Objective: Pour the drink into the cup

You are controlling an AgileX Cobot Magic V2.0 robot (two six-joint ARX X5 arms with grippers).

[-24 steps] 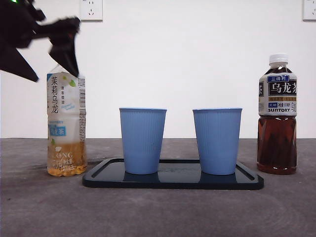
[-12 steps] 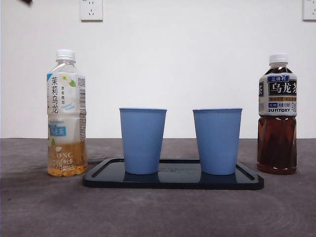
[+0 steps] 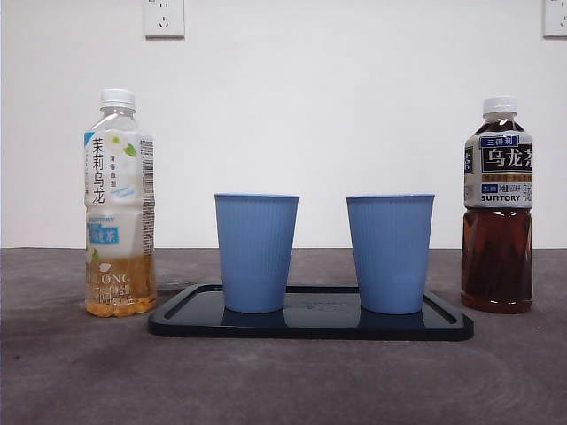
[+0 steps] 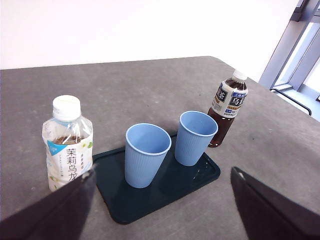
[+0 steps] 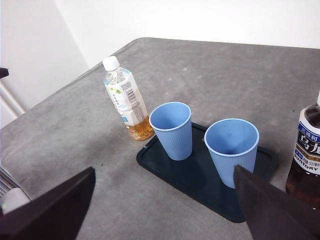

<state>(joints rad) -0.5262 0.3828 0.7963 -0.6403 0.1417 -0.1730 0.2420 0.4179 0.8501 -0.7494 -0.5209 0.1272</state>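
Note:
Two blue cups (image 3: 256,252) (image 3: 390,252) stand upright side by side on a dark tray (image 3: 310,326). Left of the tray stands a capped pale tea bottle (image 3: 119,204) with a little amber drink at its bottom. On the tray's right is a capped dark oolong bottle (image 3: 498,221), nearly full. No arm shows in the front view. My left gripper (image 4: 162,171) hangs open high above and back from the pale bottle (image 4: 67,145) and the cups (image 4: 146,154). My right gripper (image 5: 164,169) is also open, raised well off the cups (image 5: 232,150) and the dark bottle (image 5: 307,160).
The grey table (image 3: 283,381) runs wide in front of the tray. A white wall with two sockets (image 3: 164,18) closes the back. In the left wrist view, the table's far corner and a window frame (image 4: 295,45) lie beyond the dark bottle.
A black arm that hung at the top left over the pale bottle's cap has risen out of the front view. Bottles, cups and tray have not moved.

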